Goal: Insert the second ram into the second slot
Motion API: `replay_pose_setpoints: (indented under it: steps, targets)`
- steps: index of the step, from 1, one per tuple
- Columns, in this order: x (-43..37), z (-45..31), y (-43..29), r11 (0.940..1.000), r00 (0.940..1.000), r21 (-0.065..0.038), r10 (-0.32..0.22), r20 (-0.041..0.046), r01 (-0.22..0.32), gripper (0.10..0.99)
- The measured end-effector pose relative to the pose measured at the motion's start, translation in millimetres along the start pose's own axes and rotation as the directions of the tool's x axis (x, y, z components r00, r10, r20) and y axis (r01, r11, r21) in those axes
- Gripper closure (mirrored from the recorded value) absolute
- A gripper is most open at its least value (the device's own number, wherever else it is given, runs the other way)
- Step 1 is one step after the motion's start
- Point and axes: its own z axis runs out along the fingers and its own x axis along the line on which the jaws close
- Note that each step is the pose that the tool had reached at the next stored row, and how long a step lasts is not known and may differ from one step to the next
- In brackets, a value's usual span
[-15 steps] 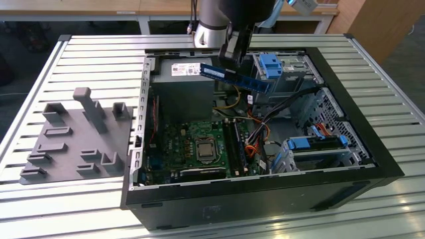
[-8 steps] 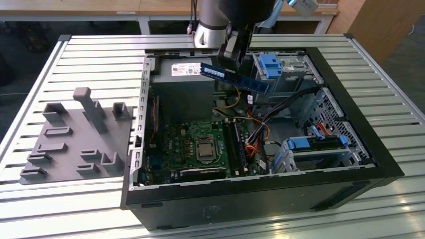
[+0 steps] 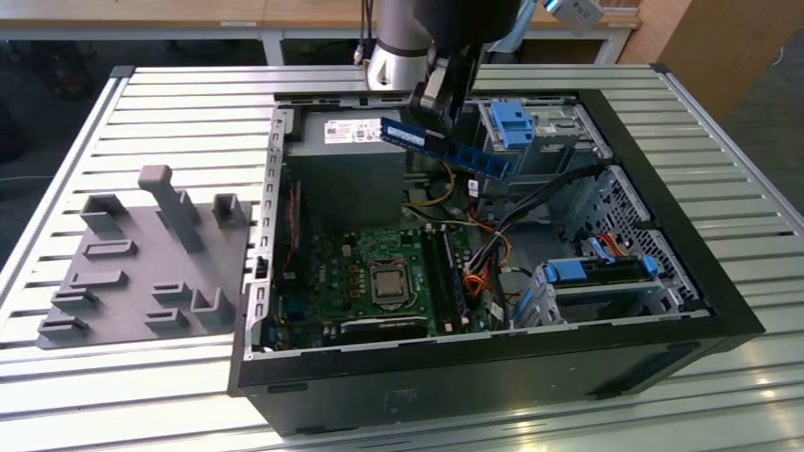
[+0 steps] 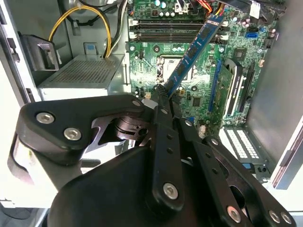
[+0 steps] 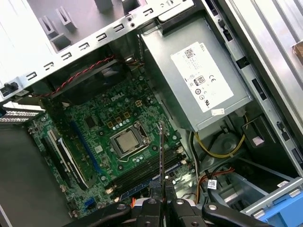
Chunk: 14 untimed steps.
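exterior view: gripper (image 3: pixel 434 132) pinching the second ram (image 3: pixel 484 162) near its middle, the stick held tilted in the air above the open computer case (image 3: pixel 477 395), well apart from the memory slots (image 3: pixel 445 273), likely so it stays free of the case walls. second wrist view: jaws pressed together on the stick's middle, its broad labelled face shown slanting toward the slots. first wrist view: stick seen edge-on, a thin line over the slots beside the cpu socket (image 5: pixel 125 142), showing how it lines up with them.
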Motion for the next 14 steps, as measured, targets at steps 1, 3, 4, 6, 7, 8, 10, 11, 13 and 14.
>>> replay_pose_setpoints:
  steps: [1,3,4,6,7,8,10,11,13,14]
  targets:
    - [0.0,0.0,0.0,1.0000,1.0000,0.000,0.007,0.0003,-0.007,0.949]
    - [0.0,0.1,0.0,0.9998,0.9998,0.000,0.020,0.0008,-0.020,0.949]
    - [0.0,0.1,0.0,0.9996,0.9996,0.000,0.027,0.0009,-0.027,0.949]
    - [0.0,0.3,0.0,0.9991,0.9991,0.001,0.042,0.0016,-0.042,0.949]
    - [0.0,0.3,0.0,0.9986,0.9986,0.001,0.052,0.0020,-0.052,0.949]
    - [0.0,0.4,0.0,0.9981,0.9981,0.001,0.062,0.0025,-0.062,0.949]
    - [0.0,0.5,0.0,0.9962,0.9962,0.001,0.087,0.0034,-0.087,0.949]
    - [0.0,0.5,0.0,0.9950,0.9950,0.001,0.100,0.0039,-0.100,0.949]
    - [0.0,0.6,0.0,0.9918,0.9918,0.002,0.128,0.0050,-0.128,0.949]
    - [0.0,0.6,0.0,0.9898,0.9898,0.002,0.142,0.0056,-0.142,0.949]
